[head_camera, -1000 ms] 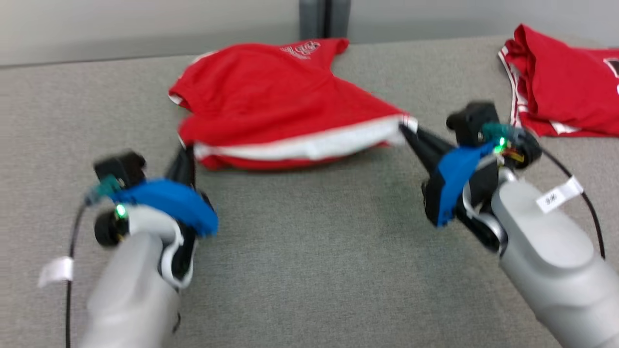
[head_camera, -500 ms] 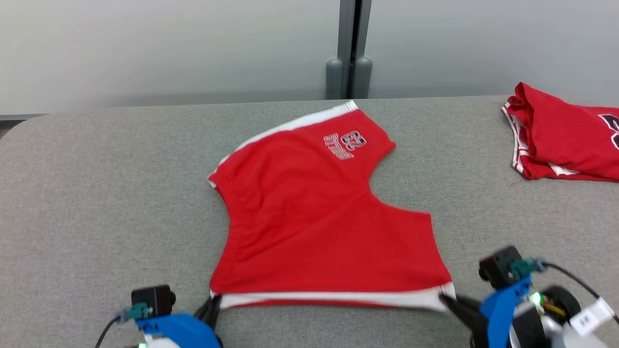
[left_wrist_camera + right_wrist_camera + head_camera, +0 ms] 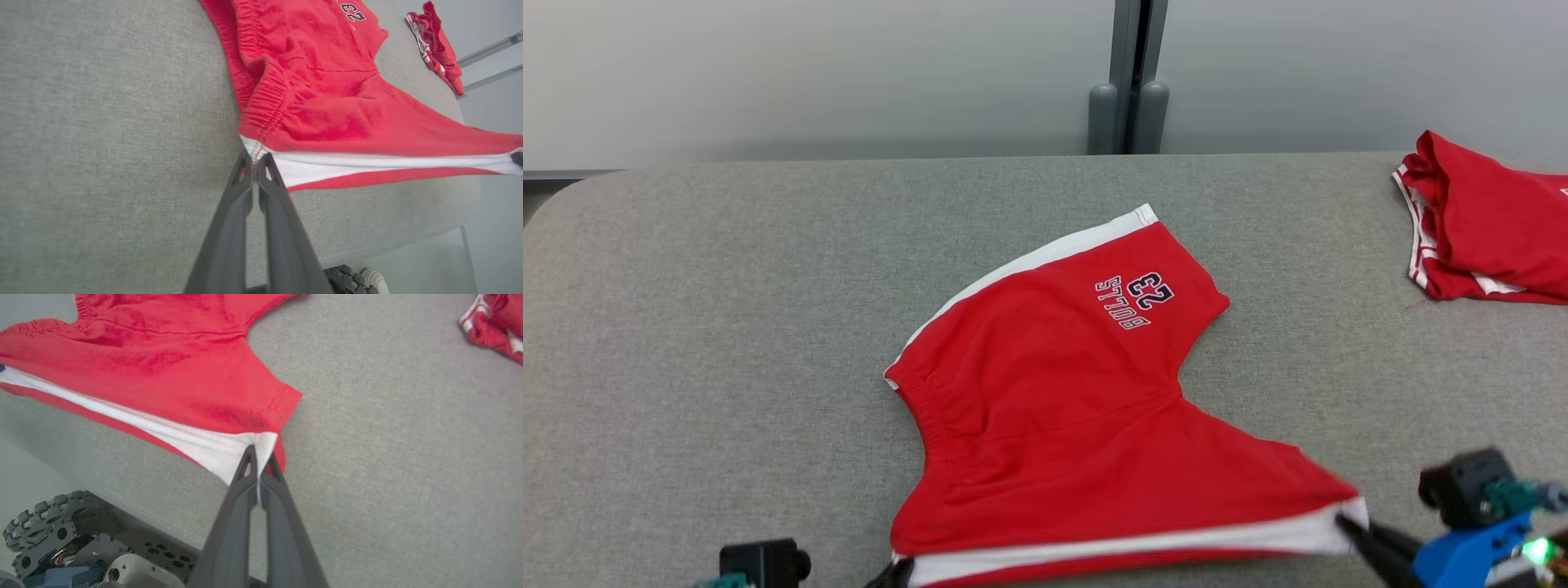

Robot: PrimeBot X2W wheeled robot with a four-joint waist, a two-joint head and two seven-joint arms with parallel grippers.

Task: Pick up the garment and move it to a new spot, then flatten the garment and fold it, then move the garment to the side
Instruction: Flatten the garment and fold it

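Grey fabric tabletop (image 3: 727,327) against a pale wall. Red shorts (image 3: 1054,425) lie spread near the front edge, printed "23" over "BULLS", upside down from the robot's side. The left gripper (image 3: 256,157) is pinched on the waistband end of the white side stripe, and the right gripper (image 3: 257,454) is pinched on its hem end. Another red garment (image 3: 1486,224) sits far right, well apart.

Grey fabric-covered table (image 3: 686,327), red shorts (image 3: 1054,408) spread mid-table, crumpled red garment (image 3: 1494,220) at right edge

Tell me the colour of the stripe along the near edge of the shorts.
White stripe on red shorts; it shows best in the left wrist view.
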